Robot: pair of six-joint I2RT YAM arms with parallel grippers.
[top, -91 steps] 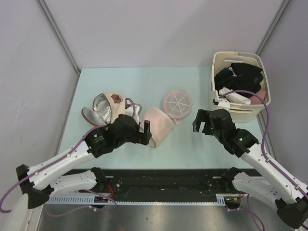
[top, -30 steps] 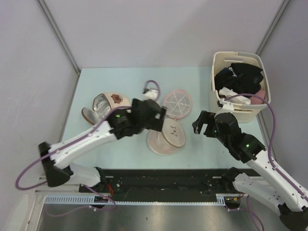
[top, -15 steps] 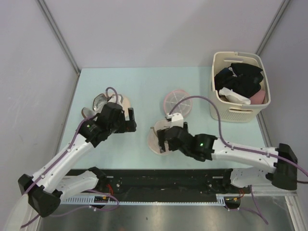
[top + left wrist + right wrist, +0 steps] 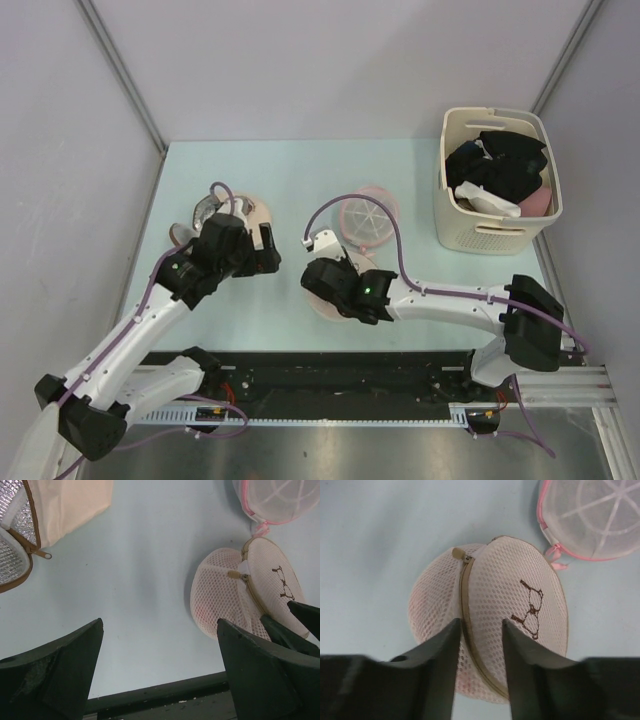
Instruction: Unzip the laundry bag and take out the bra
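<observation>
**Right wrist view.** The laundry bag point(image 4: 520, 580) is lying on its side in the middle of the frame. The domed end bearing the brown mark point(image 4: 530, 607) is facing right. The tan zip point(image 4: 466, 605) is running down between the two mesh halves and is looking closed along its visible length, with the pull point(image 4: 457, 553) sitting at its upper end. Your right gripper point(image 4: 480, 625) is coming in from the bottom edge with its fingers point(image 4: 435, 670) narrowed on either side of that seam. You cannot tell whether they are actually pinching it. A faint pink tint is showing through the mesh at lower left, but nothing there is reading clearly as the bra.

**Overhead view.** The bag is sitting just below centre on the table point(image 4: 300, 170), mostly covered by the right gripper. The pink disc with white spokes point(image 4: 368, 215) is lying just above it. The basket point(image 4: 490, 240) of black and white clothes point(image 4: 500, 160) is standing at the upper right.

**Left wrist view.** Your left gripper point(image 4: 160, 625) is hanging with its jaws spread wide, holding nothing. The bag is lying at its right, and the beige pouch with silver lining point(image 4: 65, 505) is in the upper left corner.
</observation>
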